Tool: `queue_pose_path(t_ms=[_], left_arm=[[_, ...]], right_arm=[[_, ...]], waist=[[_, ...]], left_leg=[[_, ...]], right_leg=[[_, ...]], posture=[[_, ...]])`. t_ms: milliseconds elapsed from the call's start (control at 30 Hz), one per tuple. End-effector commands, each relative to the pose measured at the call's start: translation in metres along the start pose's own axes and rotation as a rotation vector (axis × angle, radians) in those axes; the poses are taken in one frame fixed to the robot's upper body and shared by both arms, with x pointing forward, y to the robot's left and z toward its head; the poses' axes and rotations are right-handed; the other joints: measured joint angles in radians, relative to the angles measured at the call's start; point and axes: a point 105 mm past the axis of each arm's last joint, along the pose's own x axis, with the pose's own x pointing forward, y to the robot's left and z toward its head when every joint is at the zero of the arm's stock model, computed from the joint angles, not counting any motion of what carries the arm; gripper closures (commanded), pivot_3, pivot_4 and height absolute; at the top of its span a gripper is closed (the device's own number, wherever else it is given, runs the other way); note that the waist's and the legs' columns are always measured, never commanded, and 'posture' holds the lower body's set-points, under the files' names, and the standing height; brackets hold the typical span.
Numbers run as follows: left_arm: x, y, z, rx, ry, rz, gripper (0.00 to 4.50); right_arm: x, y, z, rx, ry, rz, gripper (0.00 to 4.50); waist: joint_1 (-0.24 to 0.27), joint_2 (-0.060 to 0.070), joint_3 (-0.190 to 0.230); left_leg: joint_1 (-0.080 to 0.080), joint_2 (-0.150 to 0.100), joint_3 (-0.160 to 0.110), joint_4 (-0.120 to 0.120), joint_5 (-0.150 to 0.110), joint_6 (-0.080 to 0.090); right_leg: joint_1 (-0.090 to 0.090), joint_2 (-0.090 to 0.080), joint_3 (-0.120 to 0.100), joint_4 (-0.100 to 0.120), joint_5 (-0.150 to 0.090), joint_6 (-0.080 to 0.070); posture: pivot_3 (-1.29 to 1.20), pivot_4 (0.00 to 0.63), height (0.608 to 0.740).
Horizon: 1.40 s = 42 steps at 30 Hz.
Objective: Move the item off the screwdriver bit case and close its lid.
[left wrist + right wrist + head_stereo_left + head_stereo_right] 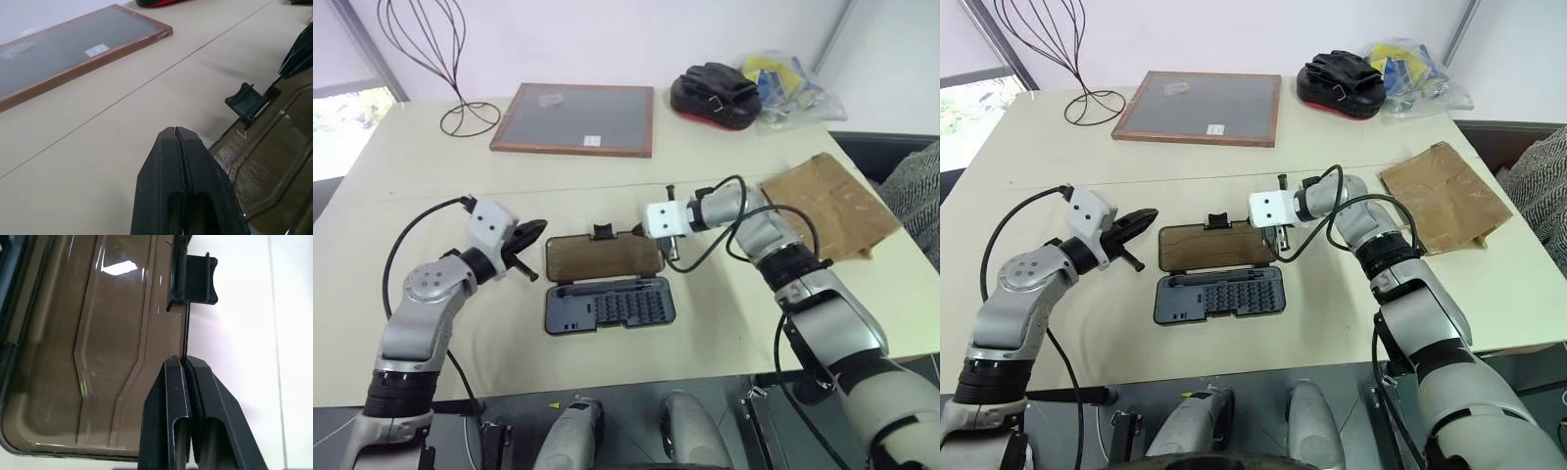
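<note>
- The screwdriver bit case (610, 304) lies open on the beige worktop (431, 176), near its front edge, with rows of small bits showing in the dark grey tray.
- The lid (603, 257), translucent smoky brown, lies flat on the worktop just behind the tray, and its small black clasp (602, 232) sticks out from the far edge.
- The crumpled brown paper bag (830, 204) lies flat on the right side of the worktop, well apart from the case and off it.
- The right end effector (185, 363) has its two black fingers pressed together with the lid's thin rim between them; the tips sit at the lid's far edge, at the right-hand end of that edge, beside the clasp. They touch the edge.
- The left end effector (174, 132) is also closed, but empty, hovering just beside the lid's left end.
- Further back on the worktop are a wood-framed grey board (576, 118), a black wire stand (450, 59), a black-and-red pouch (715, 95) and a clear plastic bag (788, 88) of bright items.
</note>
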Motion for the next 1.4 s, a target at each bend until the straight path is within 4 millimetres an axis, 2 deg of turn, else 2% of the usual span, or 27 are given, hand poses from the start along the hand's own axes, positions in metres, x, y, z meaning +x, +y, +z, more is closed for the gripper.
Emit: queue_pose_path(t_ms=[33, 367, 467, 533, 667, 700, 867, 1000, 1167, 1400], left_arm=[[-0.003, 0.005, 0.013, 0.043, -0.040, 0.022, 4.50], [-0.001, 0.003, 0.013, 0.039, -0.046, 0.016, 4.50], [0.000, 0.002, 0.013, 0.035, -0.047, 0.012, 4.50], [0.000, 0.001, 0.013, 0.030, -0.046, 0.008, 4.50], [-0.002, -0.004, 0.011, 0.006, -0.042, -0.021, 4.50], [-0.003, -0.006, 0.011, -0.002, -0.041, -0.030, 4.50], [-0.017, -0.024, 0.021, -0.084, -0.049, -0.173, 4.50], [-0.038, -0.054, 0.031, -0.173, -0.015, -0.374, 4.50], [-0.053, -0.080, 0.010, -0.187, 0.115, -0.514, 4.50], [-0.048, -0.086, -0.024, -0.152, 0.208, -0.553, 4.50]], right_arm=[[-0.009, -0.011, -0.002, -0.031, 0.034, -0.026, 4.47], [-0.010, -0.016, 0.003, -0.020, 0.008, -0.057, 4.47], [-0.010, -0.017, 0.000, -0.021, 0.025, -0.063, 3.47], [-0.011, -0.016, -0.004, -0.015, 0.038, -0.059, 2.58], [-0.013, -0.019, -0.007, 0.004, 0.048, -0.081, 0.31], [-0.013, -0.020, -0.008, 0.013, 0.050, -0.087, 0.03], [-0.020, -0.033, -0.009, 0.136, 0.032, -0.183, 0.03], [-0.024, -0.036, -0.013, 0.224, 0.030, -0.249, 0.03], [-0.024, -0.034, -0.010, 0.248, 0.020, -0.265, 0.03], [-0.025, -0.034, 0.000, 0.351, -0.011, -0.224, 0.03]], waist=[[0.000, 0.000, 0.000], [0.000, 0.000, 0.000], [0.000, 0.000, 0.000], [0.000, 0.000, 0.000], [-0.002, 0.000, 0.000], [-0.002, 0.000, 0.000], [-0.001, 0.000, 0.000], [-0.003, 0.000, 0.000], [-0.001, 0.001, 0.000], [0.000, 0.001, 0.001]], left_leg=[[0.000, 0.000, 0.000, 0.000, 0.000, 0.000], [0.000, 0.000, 0.000, 0.000, 0.000, 0.000], [0.000, 0.000, 0.000, 0.000, 0.000, 0.000], [0.000, 0.000, 0.000, 0.000, 0.000, 0.000], [0.000, 0.000, 0.000, 0.000, 0.000, -0.001], [0.000, 0.000, 0.000, 0.000, 0.000, -0.001], [0.000, 0.000, 0.000, 0.000, 0.000, -0.001], [0.000, 0.001, 0.000, 0.000, 0.000, 0.000], [0.000, 0.001, 0.000, -0.001, 0.000, 0.000], [0.000, 0.001, 0.000, -0.001, 0.000, -0.001]], right_leg=[[0.000, 0.000, 0.000, 0.000, 0.000, 0.000], [0.000, 0.000, 0.000, 0.000, 0.000, 0.000], [0.000, 0.000, 0.000, 0.000, 0.000, 0.000], [0.000, 0.000, 0.000, 0.000, 0.000, 0.000], [0.000, 0.000, 0.000, 0.000, 0.000, 0.000], [0.000, 0.000, 0.000, 0.000, 0.000, 0.000], [0.000, 0.001, 0.001, 0.000, 0.000, 0.000], [0.000, 0.001, 0.001, 0.000, 0.000, -0.001], [0.000, 0.001, 0.001, 0.000, 0.000, -0.001], [0.000, 0.001, 0.001, 0.000, 0.000, -0.001]], posture=[[0.00, 0.150, 0.734], [0.00, 0.150, 0.734], [0.00, 0.150, 0.734], [0.00, 0.150, 0.734], [0.00, 0.150, 0.734], [0.00, 0.150, 0.734], [0.00, 0.150, 0.734], [0.00, 0.150, 0.734], [0.00, 0.150, 0.734], [0.00, 0.150, 0.734]])
